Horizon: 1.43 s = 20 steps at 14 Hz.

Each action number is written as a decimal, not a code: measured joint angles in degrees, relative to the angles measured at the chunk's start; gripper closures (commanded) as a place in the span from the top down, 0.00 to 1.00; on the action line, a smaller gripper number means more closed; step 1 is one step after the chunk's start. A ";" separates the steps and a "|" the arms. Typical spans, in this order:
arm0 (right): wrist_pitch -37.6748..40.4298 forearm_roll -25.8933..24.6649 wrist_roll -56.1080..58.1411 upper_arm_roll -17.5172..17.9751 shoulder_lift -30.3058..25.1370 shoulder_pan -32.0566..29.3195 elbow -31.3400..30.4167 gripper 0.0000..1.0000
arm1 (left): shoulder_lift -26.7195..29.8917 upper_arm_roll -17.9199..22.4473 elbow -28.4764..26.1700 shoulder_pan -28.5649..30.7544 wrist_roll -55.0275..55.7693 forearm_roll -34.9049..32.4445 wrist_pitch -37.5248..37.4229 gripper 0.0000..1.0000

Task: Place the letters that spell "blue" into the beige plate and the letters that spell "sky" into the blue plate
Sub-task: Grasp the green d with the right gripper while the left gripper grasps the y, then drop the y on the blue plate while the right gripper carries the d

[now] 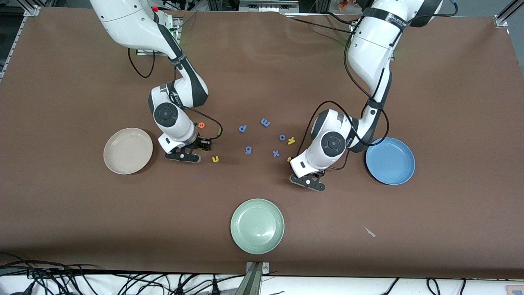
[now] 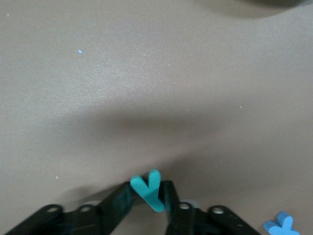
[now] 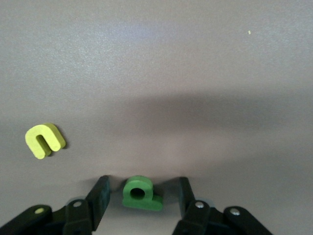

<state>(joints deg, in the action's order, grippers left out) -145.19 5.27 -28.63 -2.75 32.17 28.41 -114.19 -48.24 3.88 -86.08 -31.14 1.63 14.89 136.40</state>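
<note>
both arms down at the counter point(image 1: 262, 73), each gripper low over a letter.

left gripper point(image 2: 149, 198): down on the counter between the loose letters and the blue plate point(image 1: 390, 160). fingers point(image 2: 120, 200) closing on both sides of the teal y point(image 2: 149, 188); the letter sits between them, not yet pinched, tips at the counter surface. whether it is lifted at all i cannot tell. a blue-purple x point(image 2: 279, 225) lies near.

right gripper point(image 3: 142, 196): just beside the beige plate point(image 1: 128, 150), toward the middle of the counter. fingers point(image 3: 100, 193) stand partly apart with the green b point(image 3: 140, 193) lying flat between them, a gap showing on each side, not gripped. yellow u point(image 3: 44, 140) lies on the counter near it; in the front view the u point(image 1: 215, 159) is just beside the gripper.

other letters on the counter: orange e point(image 1: 201, 125) close by the right arm's wrist, farther from the camera than the u. yellow k point(image 1: 291, 140) in the middle cluster, beside the left arm. blue-purple letters point(image 1: 265, 122) scattered between the two arms. a speck of yellow point(image 1: 289, 159) shows at the edge of the left arm's wrist, too hidden to name.

pale green plate point(image 1: 257, 226) nearest the camera. all three plates hold nothing.
</note>
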 measured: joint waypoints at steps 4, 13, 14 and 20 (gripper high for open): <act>0.09 0.00 0.00 0.04 -0.06 0.00 -0.06 0.60 | 0.59 0.43 -0.25 0.13 0.00 0.08 -1.15 0.05; 0.25 -0.01 0.08 0.41 -0.30 -0.01 -0.22 0.41 | 12.17 1.49 -3.88 10.70 -10.53 0.07 -22.25 0.06; 0.25 -0.01 0.08 0.40 -0.31 -0.01 -0.26 0.39 | 13.08 1.54 -5.76 12.91 -14.09 -0.10 -22.30 0.06; 0.26 -0.02 0.16 0.42 -0.53 0.00 -0.31 0.28 | 15.10 1.49 -13.14 20.39 -23.32 -9.89 -20.13 0.06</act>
<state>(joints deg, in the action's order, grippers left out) -144.93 5.25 -28.47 -2.34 31.64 28.42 -114.50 -33.15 5.37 -99.22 -10.75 -21.69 5.01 116.27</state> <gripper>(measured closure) 0.648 0.899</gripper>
